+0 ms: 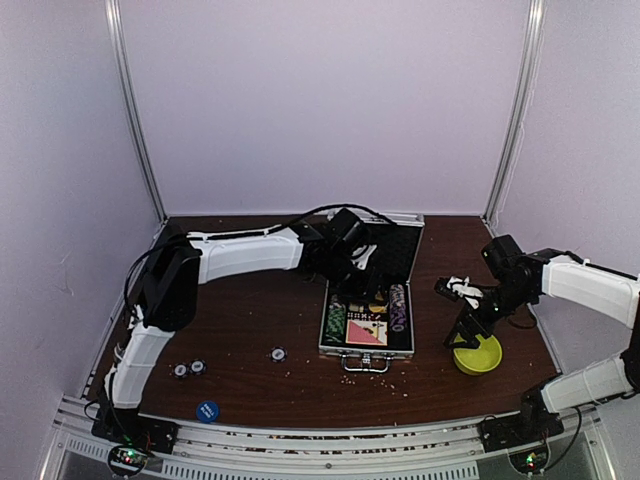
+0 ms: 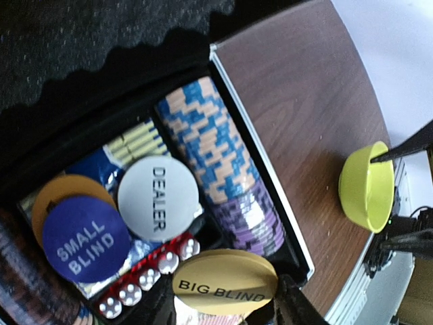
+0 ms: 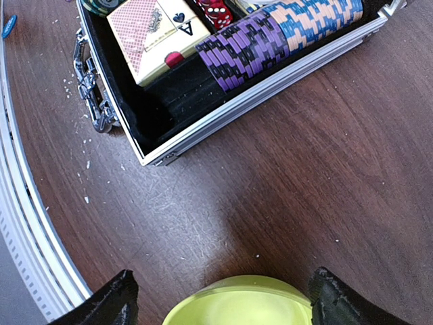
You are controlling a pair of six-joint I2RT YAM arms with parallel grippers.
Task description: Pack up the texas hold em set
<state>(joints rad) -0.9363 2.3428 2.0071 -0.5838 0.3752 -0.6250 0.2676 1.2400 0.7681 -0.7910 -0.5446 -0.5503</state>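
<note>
The open case (image 1: 366,322) is sitting mid-frame on the counter (image 1: 250,330), the bowl (image 1: 477,356) lying to its right. Loose chips (image 1: 189,369) and a button disc (image 1: 207,410) are lying at lower left. Inside the case, chip rows (image 1: 398,310) are flanking a card deck (image 1: 368,332).

A yellow-green bowl (image 1: 479,358) stands on the dark wooden table (image 1: 250,315), toward its right front.

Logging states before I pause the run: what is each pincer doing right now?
Left pincer: closed on the BIG BLIND disc, over the open case.
Right pincer: open, straddling the yellow-green bowl.
</note>
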